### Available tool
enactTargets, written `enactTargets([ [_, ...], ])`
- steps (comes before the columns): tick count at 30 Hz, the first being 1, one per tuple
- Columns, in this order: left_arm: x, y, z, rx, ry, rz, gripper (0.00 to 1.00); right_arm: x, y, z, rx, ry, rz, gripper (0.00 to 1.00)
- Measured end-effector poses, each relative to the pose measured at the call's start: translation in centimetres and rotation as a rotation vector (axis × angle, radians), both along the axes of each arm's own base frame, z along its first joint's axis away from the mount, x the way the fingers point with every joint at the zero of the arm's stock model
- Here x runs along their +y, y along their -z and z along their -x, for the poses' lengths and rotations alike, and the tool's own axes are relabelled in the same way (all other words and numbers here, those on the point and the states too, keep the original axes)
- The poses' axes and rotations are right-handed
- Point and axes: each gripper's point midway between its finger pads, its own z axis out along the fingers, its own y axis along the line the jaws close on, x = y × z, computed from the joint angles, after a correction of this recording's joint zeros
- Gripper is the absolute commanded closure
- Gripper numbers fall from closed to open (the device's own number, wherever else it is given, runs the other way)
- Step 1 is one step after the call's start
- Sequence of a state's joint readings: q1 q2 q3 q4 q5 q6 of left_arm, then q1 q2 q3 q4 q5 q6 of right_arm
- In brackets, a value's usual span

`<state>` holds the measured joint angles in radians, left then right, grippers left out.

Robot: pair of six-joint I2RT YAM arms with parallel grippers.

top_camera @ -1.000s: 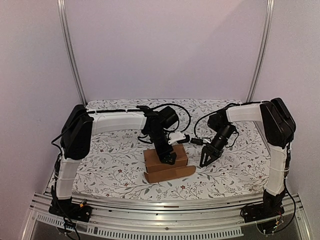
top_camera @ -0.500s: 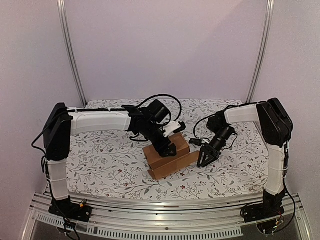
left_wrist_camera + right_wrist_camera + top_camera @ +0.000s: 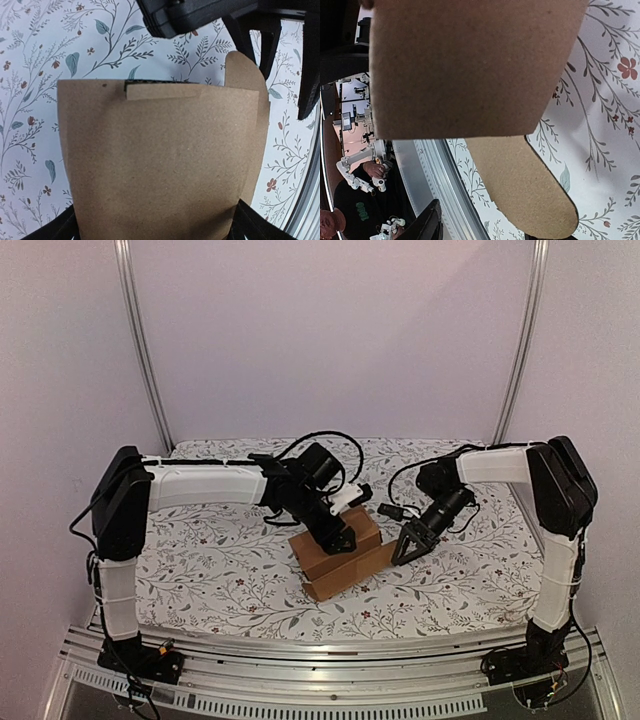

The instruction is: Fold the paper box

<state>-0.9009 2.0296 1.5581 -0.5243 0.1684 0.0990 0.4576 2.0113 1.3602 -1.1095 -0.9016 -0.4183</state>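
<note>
A plain brown cardboard box [image 3: 345, 562] lies slantwise, near-left to far-right. The left gripper [image 3: 340, 540] straddles it, fingers wide, grip unclear; the right gripper [image 3: 405, 550], fingers apart, faces its right end.

Brown box [image 3: 160, 165] fills the frame, rounded tab [image 3: 242, 70] at one o'clock, floral worktop [image 3: 35, 75] showing behind.

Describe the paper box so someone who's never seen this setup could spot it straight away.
Start at the floral-cloth table and look to its middle. There sits the paper box, the left claw over its top and the right claw beside its right end. It is the only plain brown thing there, oblong cardboard with a rounded flap sticking out.
</note>
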Motion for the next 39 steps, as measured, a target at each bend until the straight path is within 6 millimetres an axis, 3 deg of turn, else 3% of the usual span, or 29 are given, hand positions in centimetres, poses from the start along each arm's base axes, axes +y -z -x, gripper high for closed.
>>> enactTargets([
  [3,0.0,0.0,0.0,0.002,-0.004,0.000,0.18,0.1,0.2,-0.5,-0.010,0.017,0.008,0.76],
  [7,0.1,0.1,0.0,0.008,-0.013,-0.003,0.18,0.1,0.7,-1.2,-0.035,0.035,0.034,0.84],
  [10,0.1,0.1,-0.1,0.010,-0.022,-0.002,0.18,-0.1,1.4,-1.8,-0.071,0.051,0.062,0.83],
  [12,0.1,0.1,-0.2,0.009,-0.026,0.001,0.18,-0.3,1.5,-2.1,-0.101,0.064,0.076,0.75],
  [16,-0.1,0.3,-0.2,0.018,-0.035,0.009,0.18,-0.3,0.6,-3.1,-0.172,0.091,0.083,0.72],
  [24,-0.1,0.5,-0.3,0.031,-0.057,0.011,0.18,-0.3,0.7,-4.5,-0.231,0.133,0.108,0.89],
  [28,0.1,0.9,-0.4,0.035,-0.076,0.002,0.18,0.0,1.0,-4.6,-0.306,0.112,0.154,0.91],
  [33,0.1,1.6,-0.5,0.058,-0.110,-0.006,0.18,1.5,0.2,-3.8,-0.521,0.023,0.242,0.92],
  [39,-0.4,1.9,-0.8,0.074,-0.151,0.019,0.20,0.7,0.6,-4.1,-0.643,0.006,0.366,0.92],
])
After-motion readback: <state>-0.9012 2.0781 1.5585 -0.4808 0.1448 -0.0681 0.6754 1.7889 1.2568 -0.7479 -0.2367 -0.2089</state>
